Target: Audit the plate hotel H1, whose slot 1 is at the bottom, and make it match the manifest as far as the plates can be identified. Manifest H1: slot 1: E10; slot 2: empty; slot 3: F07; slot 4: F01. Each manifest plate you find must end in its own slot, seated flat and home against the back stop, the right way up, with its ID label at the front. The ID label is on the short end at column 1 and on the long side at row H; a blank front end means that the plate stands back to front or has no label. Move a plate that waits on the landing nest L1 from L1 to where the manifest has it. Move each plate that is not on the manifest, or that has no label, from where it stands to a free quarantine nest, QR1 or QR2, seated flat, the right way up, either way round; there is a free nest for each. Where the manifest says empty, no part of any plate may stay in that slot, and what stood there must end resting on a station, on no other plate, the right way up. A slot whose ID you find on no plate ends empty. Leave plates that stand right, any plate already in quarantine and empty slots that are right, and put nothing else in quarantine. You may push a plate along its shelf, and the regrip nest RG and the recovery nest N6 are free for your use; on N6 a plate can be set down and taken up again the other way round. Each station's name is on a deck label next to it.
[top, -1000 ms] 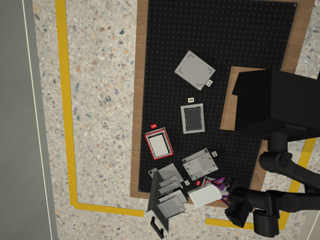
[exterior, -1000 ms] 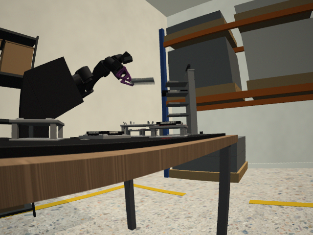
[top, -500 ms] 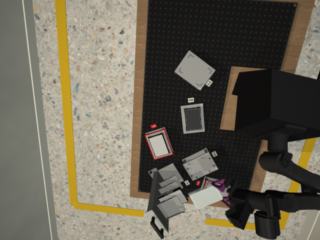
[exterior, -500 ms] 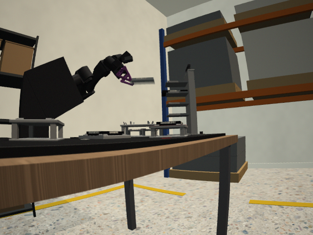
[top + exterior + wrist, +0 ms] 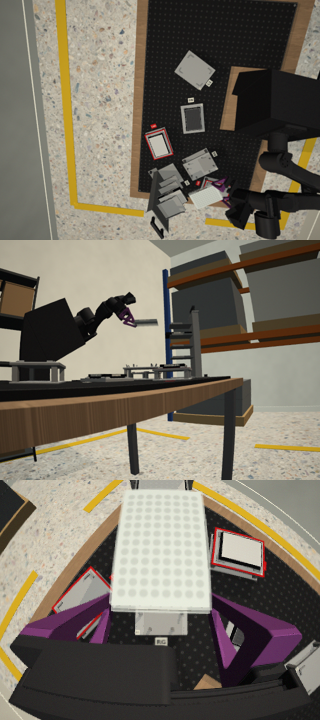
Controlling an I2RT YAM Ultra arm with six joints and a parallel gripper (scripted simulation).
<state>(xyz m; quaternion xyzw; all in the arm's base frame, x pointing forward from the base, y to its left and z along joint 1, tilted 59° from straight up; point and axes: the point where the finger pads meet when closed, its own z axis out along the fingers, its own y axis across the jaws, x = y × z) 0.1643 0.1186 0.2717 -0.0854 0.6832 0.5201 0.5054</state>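
Note:
My gripper (image 5: 221, 193) (image 5: 130, 320) (image 5: 160, 598) is shut on a white well plate (image 5: 205, 197) (image 5: 146, 322) (image 5: 160, 554), gripping its near short end with purple fingers. The plate hangs level in the air, wells up, in front of the plate hotel H1 (image 5: 165, 191) (image 5: 195, 343), at about the height of the top shelf. A gap separates the plate's far end from the hotel. In the side view a dark plate (image 5: 180, 332) lies on the second shelf from the top; the other shelves look bare from there.
A red quarantine nest (image 5: 154, 156) (image 5: 215, 554) holds a white plate (image 5: 158, 145) (image 5: 239, 552). The second red nest (image 5: 206, 182) (image 5: 83, 594) lies under my gripper. N6 (image 5: 184, 118) holds a dark plate (image 5: 193, 118). L1 (image 5: 194, 69) and RG (image 5: 200, 165) are bare.

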